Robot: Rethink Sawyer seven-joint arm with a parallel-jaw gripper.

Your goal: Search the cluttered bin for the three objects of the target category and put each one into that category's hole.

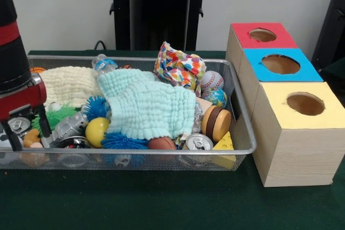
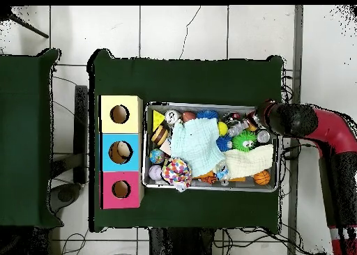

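gripper (image 1: 24, 133) low in bin (image 1: 237, 87), jaws seemingly apart; three boxes (image 1: 299, 133), two cloths (image 1: 148, 106).

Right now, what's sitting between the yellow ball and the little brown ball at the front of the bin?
A blue spiky ball lies between the yellow ball and the brown ball, under the mint cloth's edge. The front view shows it.

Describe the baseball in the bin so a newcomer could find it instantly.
Start at the wire bin, at its end nearest the coloured boxes. The baseball sits beside the confetti-patterned cloth, above a globe-printed ball. It alone is white with red stitching.
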